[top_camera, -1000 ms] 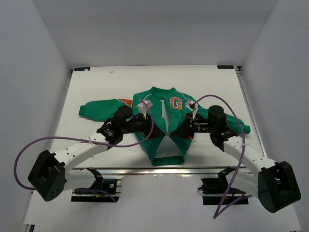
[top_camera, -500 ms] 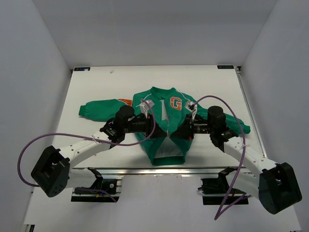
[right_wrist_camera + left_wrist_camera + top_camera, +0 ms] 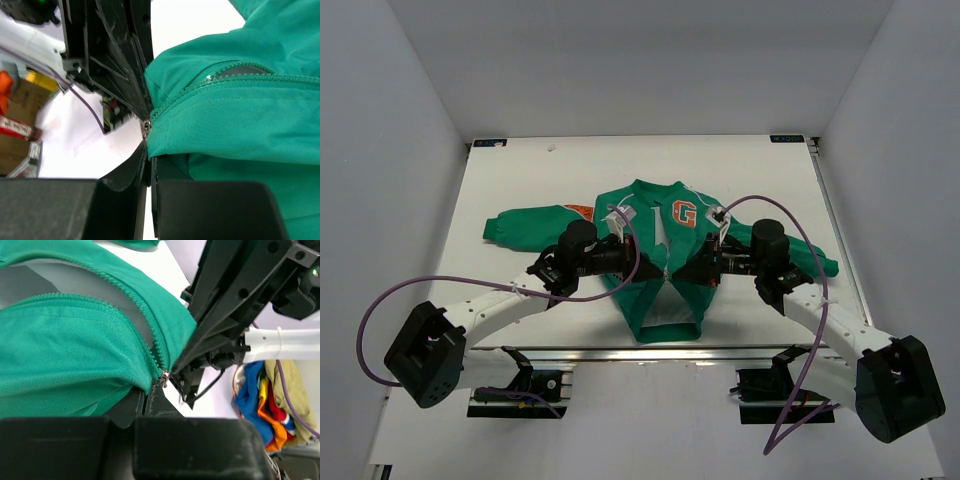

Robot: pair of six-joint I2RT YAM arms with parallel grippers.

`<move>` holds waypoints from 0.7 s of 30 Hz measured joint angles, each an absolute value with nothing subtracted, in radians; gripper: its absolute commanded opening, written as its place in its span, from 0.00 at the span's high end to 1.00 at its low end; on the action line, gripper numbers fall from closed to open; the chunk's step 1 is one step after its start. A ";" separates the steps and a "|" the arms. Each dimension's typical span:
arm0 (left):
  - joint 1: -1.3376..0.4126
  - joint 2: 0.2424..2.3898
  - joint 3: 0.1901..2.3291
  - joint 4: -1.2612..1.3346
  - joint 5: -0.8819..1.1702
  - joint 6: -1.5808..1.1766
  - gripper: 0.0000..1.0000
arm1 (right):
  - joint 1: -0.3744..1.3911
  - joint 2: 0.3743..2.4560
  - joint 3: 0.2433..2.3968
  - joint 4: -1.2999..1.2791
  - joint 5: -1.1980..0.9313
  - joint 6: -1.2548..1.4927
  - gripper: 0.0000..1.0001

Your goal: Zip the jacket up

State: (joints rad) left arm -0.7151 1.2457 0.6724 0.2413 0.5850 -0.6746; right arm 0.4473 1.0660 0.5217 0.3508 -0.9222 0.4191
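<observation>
The green jacket (image 3: 650, 295) lies on the white table with its front edges held up, orange "G" patch (image 3: 685, 213) on its chest and sleeves spread out. Its front is open above and below the point where both grippers meet, and pale lining shows there. My left gripper (image 3: 647, 263) comes in from the left and is shut on the jacket's zipper edge (image 3: 150, 352). The small metal slider (image 3: 164, 376) sits right at my left gripper's (image 3: 146, 390) tips. My right gripper (image 3: 692, 268) faces it from the right, shut on the opposite front edge (image 3: 200, 135), with the slider (image 3: 146, 129) just above this gripper's (image 3: 149, 157) tips.
Purple cables (image 3: 470, 285) loop off both arms above the table. A metal rail (image 3: 650, 352) runs along the near edge. The jacket's left sleeve (image 3: 530, 225) reaches toward the table's left side. A heap of coloured clothes (image 3: 262, 395) lies beyond the table.
My left gripper has closed on the zipper edge after shifting slightly right toward the jacket's middle. The right gripper has kept its hold and place.
</observation>
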 measured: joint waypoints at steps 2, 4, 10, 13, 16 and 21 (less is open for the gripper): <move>-0.715 1.246 0.669 0.249 0.569 -0.678 1.00 | 0.447 1.068 0.511 0.391 -0.907 0.471 1.00; -0.715 1.246 0.660 0.262 0.559 -0.678 1.00 | 0.447 1.073 0.506 0.412 -0.891 0.518 1.00; -0.714 1.217 0.624 0.284 0.523 -0.677 1.00 | 0.454 1.114 0.506 0.468 -0.870 0.630 1.00; -0.715 1.206 0.620 0.285 0.514 -0.670 1.00 | 0.455 1.119 0.506 0.478 -0.865 0.653 1.00; -0.716 1.195 0.615 0.284 0.508 -0.667 1.00 | 0.455 1.119 0.512 0.451 -0.851 0.644 0.92; -0.723 1.189 0.603 0.281 0.501 -0.684 1.00 | 0.458 1.116 0.527 0.347 -0.758 0.593 0.63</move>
